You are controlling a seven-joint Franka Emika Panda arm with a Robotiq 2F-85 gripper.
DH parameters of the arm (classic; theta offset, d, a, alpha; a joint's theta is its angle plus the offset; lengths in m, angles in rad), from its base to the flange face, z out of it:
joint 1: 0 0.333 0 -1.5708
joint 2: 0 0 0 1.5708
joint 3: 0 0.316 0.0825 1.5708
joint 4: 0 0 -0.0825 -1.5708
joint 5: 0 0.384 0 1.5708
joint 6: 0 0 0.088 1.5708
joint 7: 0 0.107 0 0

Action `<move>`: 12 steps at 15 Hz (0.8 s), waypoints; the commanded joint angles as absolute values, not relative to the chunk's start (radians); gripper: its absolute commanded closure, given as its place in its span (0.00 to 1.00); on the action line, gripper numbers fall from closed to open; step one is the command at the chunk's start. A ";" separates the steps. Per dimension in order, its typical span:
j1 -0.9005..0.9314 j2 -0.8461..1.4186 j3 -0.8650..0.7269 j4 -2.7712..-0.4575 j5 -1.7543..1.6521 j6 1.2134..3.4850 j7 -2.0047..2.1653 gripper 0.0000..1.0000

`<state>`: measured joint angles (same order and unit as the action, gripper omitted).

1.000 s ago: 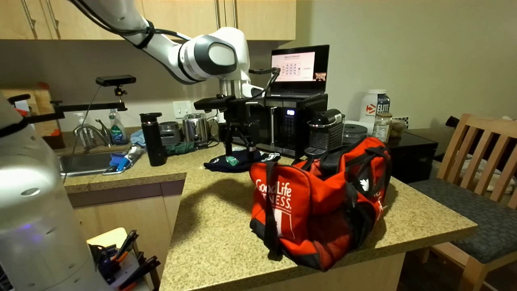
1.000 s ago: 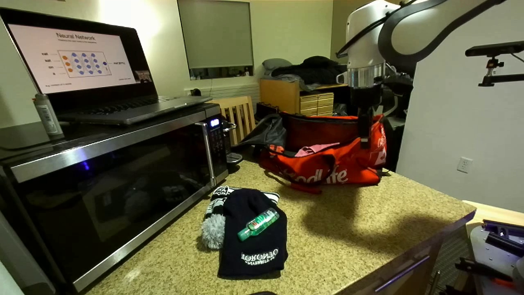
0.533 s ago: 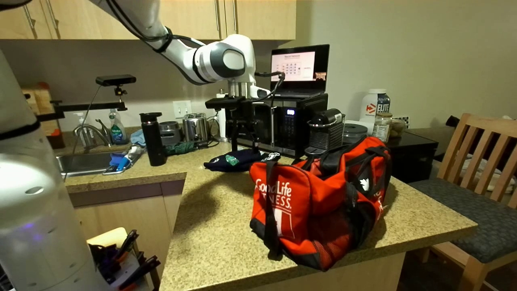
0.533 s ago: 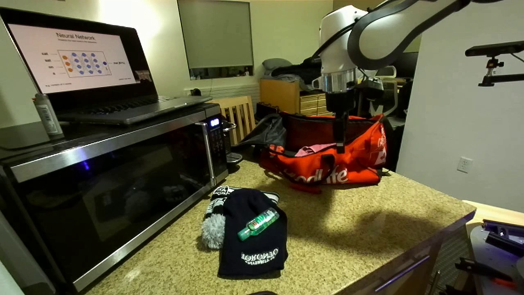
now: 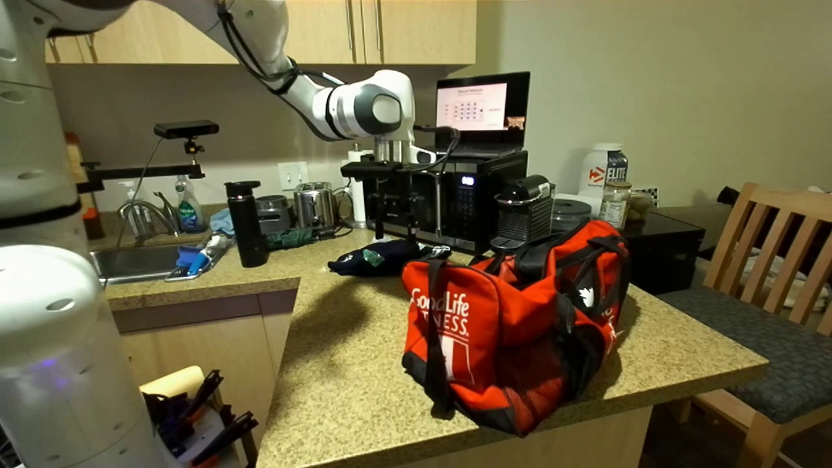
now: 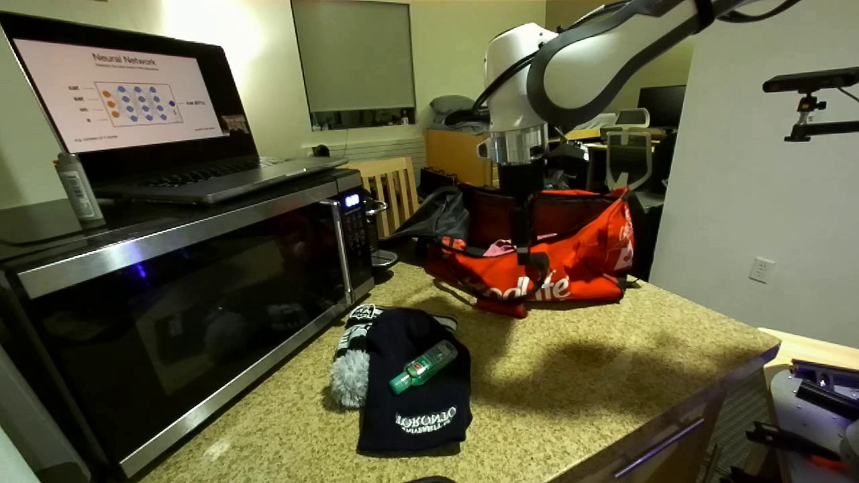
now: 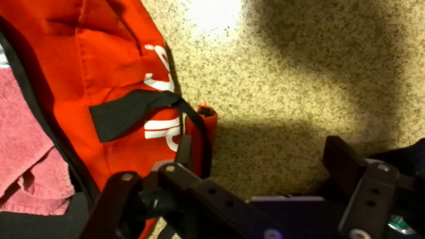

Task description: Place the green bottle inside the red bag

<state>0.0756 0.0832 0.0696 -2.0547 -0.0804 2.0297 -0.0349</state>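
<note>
Green bottle (image 6: 427, 365) lying on the dark knit hat (image 6: 439, 399), outside the red bag (image 6: 590, 260), and the fingers (image 7: 341, 160), spread wide with nothing between them, have just swung nearer: looks like a pickup building! Speckled surface (image 6: 644, 332) under it all, microwave (image 6: 201, 315) alongside, lit laptop (image 6: 141, 127) on top.

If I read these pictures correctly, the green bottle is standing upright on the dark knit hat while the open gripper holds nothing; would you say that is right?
Not quite: the green bottle is lying on its side, not upright, as an exterior view shows. It is indeed on the dark knit hat, and the open gripper holds nothing.
</note>
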 commanded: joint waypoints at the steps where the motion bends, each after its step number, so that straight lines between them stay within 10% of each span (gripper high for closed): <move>1: 0.088 0.123 0.089 -2.006 -0.033 2.021 -0.078 0.00; 12: 0.127 0.156 0.139 -1.990 -0.005 2.024 -0.108 0.00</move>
